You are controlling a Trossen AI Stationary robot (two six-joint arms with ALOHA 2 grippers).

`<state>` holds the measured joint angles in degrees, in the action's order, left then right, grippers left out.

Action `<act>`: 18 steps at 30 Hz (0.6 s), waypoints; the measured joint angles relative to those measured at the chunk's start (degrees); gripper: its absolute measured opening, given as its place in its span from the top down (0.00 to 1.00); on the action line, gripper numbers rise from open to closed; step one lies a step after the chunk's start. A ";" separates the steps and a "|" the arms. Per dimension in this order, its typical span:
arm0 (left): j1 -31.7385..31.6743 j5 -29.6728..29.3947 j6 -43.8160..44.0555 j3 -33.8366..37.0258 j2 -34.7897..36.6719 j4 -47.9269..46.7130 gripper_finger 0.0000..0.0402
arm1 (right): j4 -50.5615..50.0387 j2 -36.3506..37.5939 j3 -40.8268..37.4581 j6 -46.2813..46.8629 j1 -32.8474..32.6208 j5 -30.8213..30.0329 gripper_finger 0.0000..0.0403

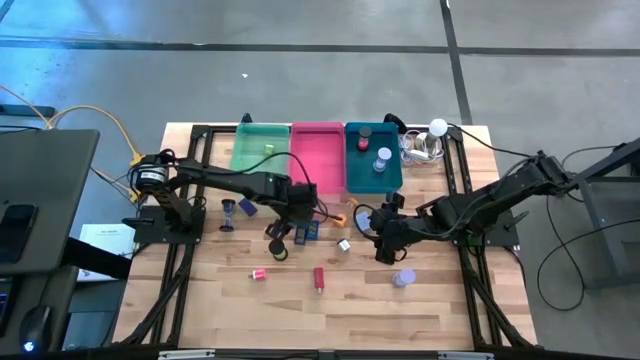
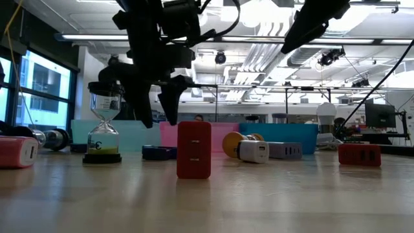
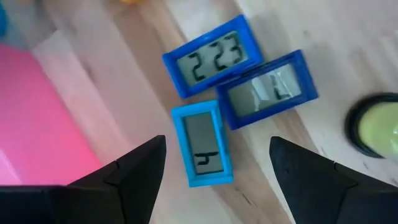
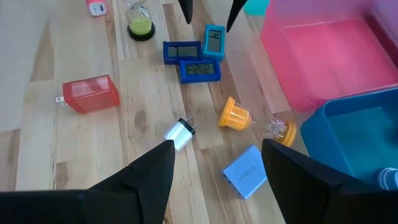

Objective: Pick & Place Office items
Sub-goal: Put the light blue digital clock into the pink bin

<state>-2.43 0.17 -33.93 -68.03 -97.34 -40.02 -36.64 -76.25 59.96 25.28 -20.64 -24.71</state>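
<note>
Three small blue clocks lie flat on the wood in a cluster: a light blue one (image 3: pixel 202 143) and two dark blue ones (image 3: pixel 214 56) (image 3: pixel 267 90). My left gripper (image 3: pixel 217 142) is open and points down over the light blue clock, with one finger on either side and a gap at each. My right gripper (image 4: pixel 217 149) is open and hovers above a light blue block (image 4: pixel 245 171), an orange piece (image 4: pixel 236 115) and a white plug (image 4: pixel 180 134). It touches none of them. A red charger (image 4: pixel 90 93) lies farther toward the near edge.
Green (image 1: pixel 260 150), pink (image 1: pixel 317 155) and teal (image 1: pixel 373 160) trays stand along the far edge, next to a white ball with cables (image 1: pixel 437 127). An hourglass (image 1: pixel 229 212) stands left of the clocks. A red block (image 1: pixel 319 279) and a lavender cylinder (image 1: pixel 403 278) lie nearer the front.
</note>
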 joint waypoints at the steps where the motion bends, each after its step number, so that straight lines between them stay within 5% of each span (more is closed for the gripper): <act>1: 0.07 0.45 -0.67 0.00 -0.02 0.04 0.30 | 0.00 0.00 0.00 0.00 0.00 -0.02 0.43; 10: -0.56 0.68 -13.23 0.00 0.00 0.02 0.30 | 0.00 0.00 0.00 0.01 0.00 0.00 0.43; 18: -3.21 6.07 -12.30 0.06 -2.08 0.40 0.30 | 0.05 0.02 0.00 0.46 0.00 -0.02 0.43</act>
<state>-5.64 6.23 -46.23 -67.97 -99.42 -39.62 -36.59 -76.23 59.96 25.73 -20.64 -24.73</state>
